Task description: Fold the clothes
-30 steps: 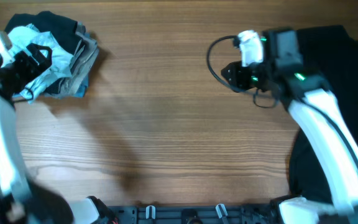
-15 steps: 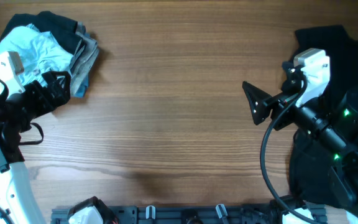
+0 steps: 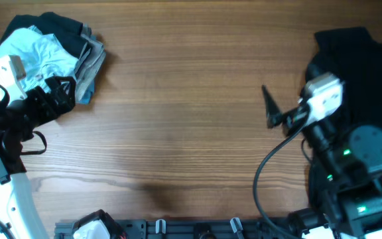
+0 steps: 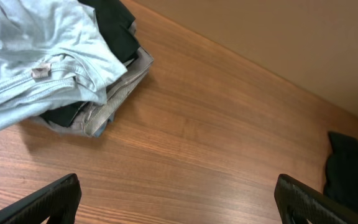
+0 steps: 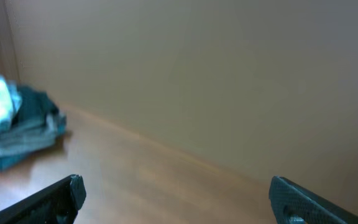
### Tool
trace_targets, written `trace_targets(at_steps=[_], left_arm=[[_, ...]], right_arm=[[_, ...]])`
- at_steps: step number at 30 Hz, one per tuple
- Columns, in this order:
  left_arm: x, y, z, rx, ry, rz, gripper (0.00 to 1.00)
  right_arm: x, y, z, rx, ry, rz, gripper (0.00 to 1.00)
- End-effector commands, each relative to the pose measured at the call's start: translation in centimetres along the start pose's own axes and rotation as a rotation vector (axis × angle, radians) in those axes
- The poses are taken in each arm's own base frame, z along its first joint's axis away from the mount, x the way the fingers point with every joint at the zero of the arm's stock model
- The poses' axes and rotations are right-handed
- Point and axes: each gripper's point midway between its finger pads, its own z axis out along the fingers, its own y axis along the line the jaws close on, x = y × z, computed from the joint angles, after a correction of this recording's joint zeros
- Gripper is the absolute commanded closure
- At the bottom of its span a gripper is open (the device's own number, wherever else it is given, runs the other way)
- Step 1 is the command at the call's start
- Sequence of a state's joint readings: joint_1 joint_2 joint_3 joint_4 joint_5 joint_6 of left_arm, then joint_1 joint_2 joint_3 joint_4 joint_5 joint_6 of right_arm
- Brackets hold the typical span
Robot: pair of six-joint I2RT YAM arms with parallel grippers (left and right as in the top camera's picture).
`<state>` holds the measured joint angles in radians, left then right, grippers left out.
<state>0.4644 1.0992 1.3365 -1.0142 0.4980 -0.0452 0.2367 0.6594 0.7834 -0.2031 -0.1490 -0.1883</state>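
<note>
The clothes lie in two places. A folded pile sits at the table's far left, with a pale light-blue denim garment [image 3: 38, 52] [image 4: 42, 56] on top of black [image 3: 68, 30] [image 4: 114, 31] and grey [image 3: 96, 63] [image 4: 120, 87] pieces. A large black shirt [image 3: 370, 66] [image 4: 353, 174] lies spread at the right edge. My left gripper [image 3: 57, 91] [image 4: 179, 202] hovers open and empty just in front of the pile. My right gripper [image 3: 274, 109] [image 5: 179, 199] is open and empty at the black shirt's left edge, facing left over bare wood. In the blurred right wrist view the pile [image 5: 11, 130] shows far off.
The wooden table [image 3: 184, 126] stretches between pile and black shirt. A plain beige wall [image 5: 197, 74] stands behind its far edge. The arm bases and a dark rail [image 3: 197, 229] line the near edge. A black cable [image 3: 270, 172] loops from the right arm.
My left gripper has come off the pile towards the near side. My right arm has pulled back from the table's far middle to the black shirt's edge, its jaws now wide.
</note>
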Motion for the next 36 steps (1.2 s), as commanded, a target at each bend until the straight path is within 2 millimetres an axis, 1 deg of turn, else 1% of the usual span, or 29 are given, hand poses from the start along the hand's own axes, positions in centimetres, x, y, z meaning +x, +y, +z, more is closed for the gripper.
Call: trace_targets(at_steps=[1,4,5,8,10,13,16,17,20,22,34,36], left_arm=[[0.1,-0.3,-0.2,0.008,-0.003,0.023,0.00],[0.1,-0.3,-0.2,0.008,-0.003,0.023,0.00],[0.1,-0.3,-0.2,0.008,-0.003,0.023,0.00],[0.1,-0.3,-0.2,0.008,-0.003,0.023,0.00],[0.1,-0.3,-0.2,0.008,-0.003,0.023,0.00],[0.1,-0.3,-0.2,0.008,-0.003,0.023,0.00],[0.1,-0.3,-0.2,0.008,-0.003,0.023,0.00],[0.1,-0.3,-0.2,0.008,-0.003,0.023,0.00],[0.1,-0.3,-0.2,0.008,-0.003,0.023,0.00],[0.1,-0.3,-0.2,0.008,-0.003,0.023,0.00],[0.2,-0.3,-0.1,0.010,-0.001,0.024,0.00],[0.4,-0.8,-0.6,0.015,-0.013,0.036,0.00]], right_arm=[[5.6,1.4,-1.6,-0.010,0.035,0.075,0.00],[8.5,2.1,-4.2,0.004,-0.007,0.103,0.00],[9.0,2.0,-4.7,0.020,-0.024,0.111,0.00],[11.5,0.9,-5.6,0.097,-0.062,0.151,0.00],[12.5,0.5,-5.6,0.121,-0.075,0.156,0.00],[14.2,0.5,-4.6,0.129,-0.086,0.150,0.00],[15.9,0.6,-3.6,0.133,-0.134,0.142,0.00],[16.3,0.6,-3.6,0.131,-0.116,0.145,0.00],[16.4,0.7,-3.6,0.130,-0.113,0.145,0.00],[17.3,0.8,-3.5,0.127,-0.078,0.153,0.00],[17.4,0.8,-3.4,0.125,-0.070,0.154,0.00],[17.4,0.8,-3.4,0.125,-0.070,0.154,0.00]])
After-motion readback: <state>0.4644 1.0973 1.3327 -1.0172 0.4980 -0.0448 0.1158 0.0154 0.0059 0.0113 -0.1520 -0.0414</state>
